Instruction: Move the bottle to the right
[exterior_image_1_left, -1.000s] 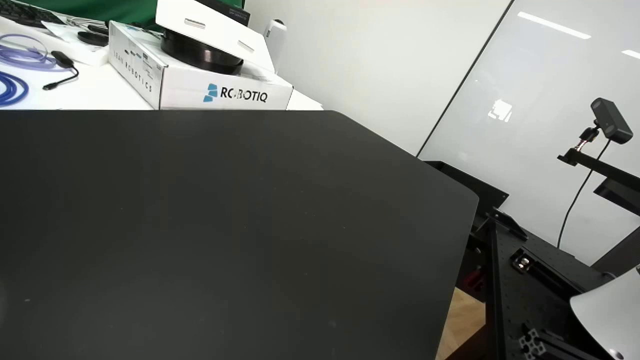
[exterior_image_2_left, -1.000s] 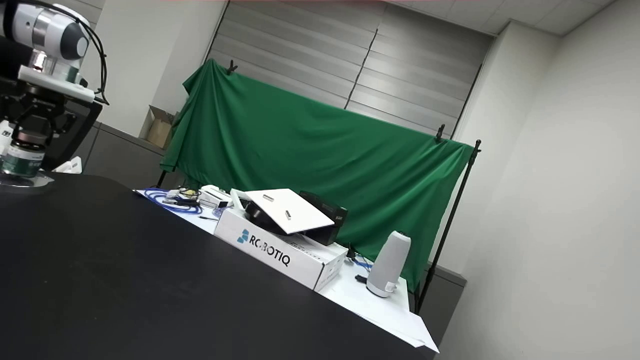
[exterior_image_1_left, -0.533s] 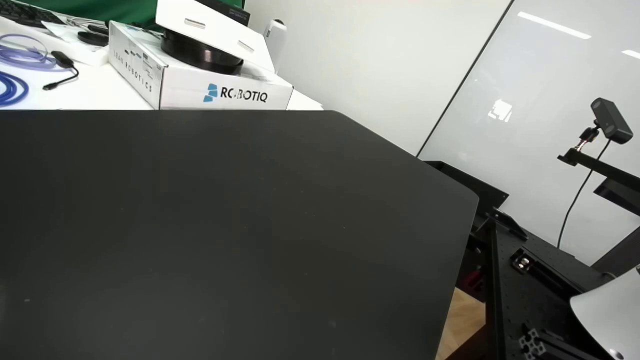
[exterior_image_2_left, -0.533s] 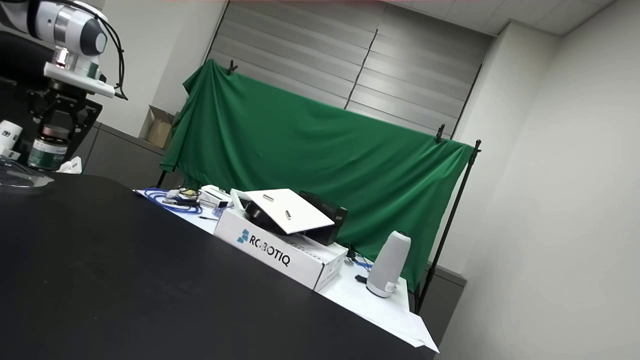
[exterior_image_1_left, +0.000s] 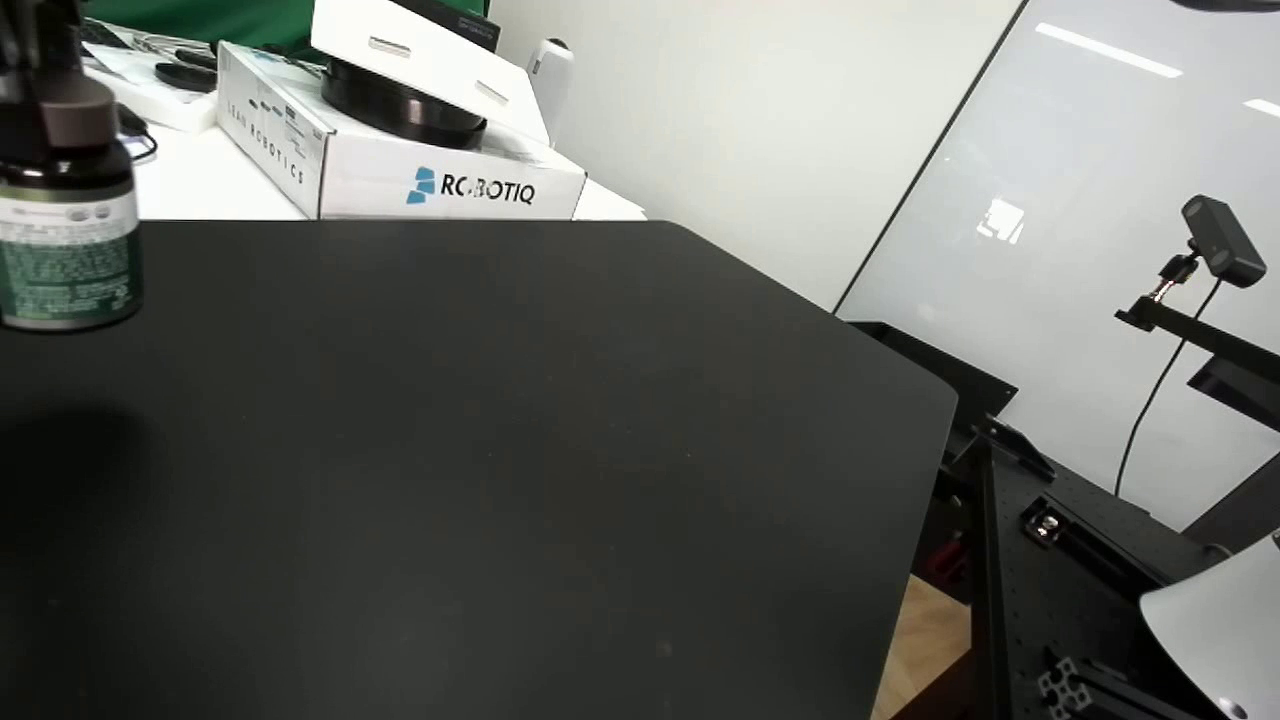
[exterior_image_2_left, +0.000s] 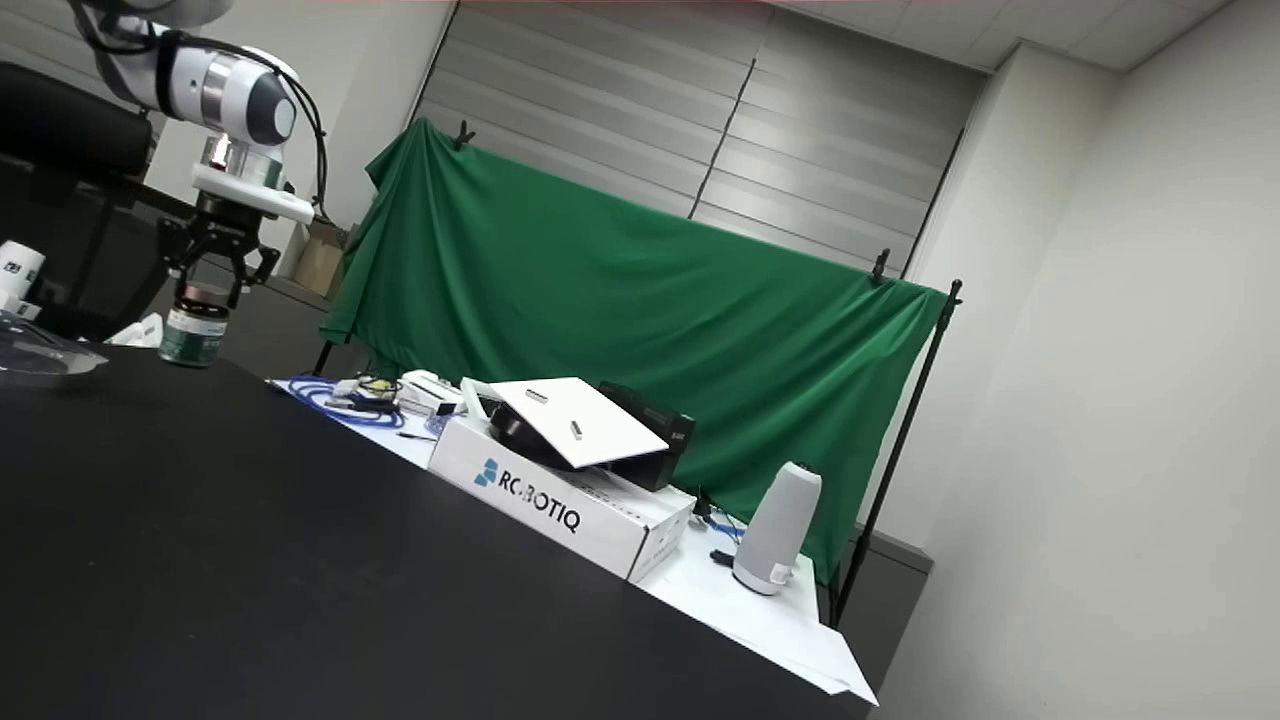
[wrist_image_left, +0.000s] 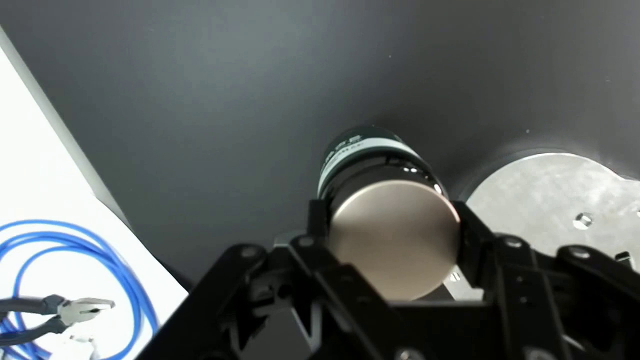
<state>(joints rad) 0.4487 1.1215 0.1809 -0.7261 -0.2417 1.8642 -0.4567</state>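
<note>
The jaws clasp the green-labelled bottle (exterior_image_1_left: 72, 225) above the table (exterior_image_1_left: 500, 450); opening too high could topple it.

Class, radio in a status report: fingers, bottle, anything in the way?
Fingers closed on the bottle. Bottle roughly upright, held above the black tabletop. Robotiq box beyond the tabletop's edge, likely out of the way.

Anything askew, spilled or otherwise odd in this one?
One thing: in both exterior views, the white panel rests at a slant on a black round object atop the ROBOTIQ box instead of lying flat, so it looks loosely propped. The gripper holds the bottle cap up; no spill or damage shows.
</note>
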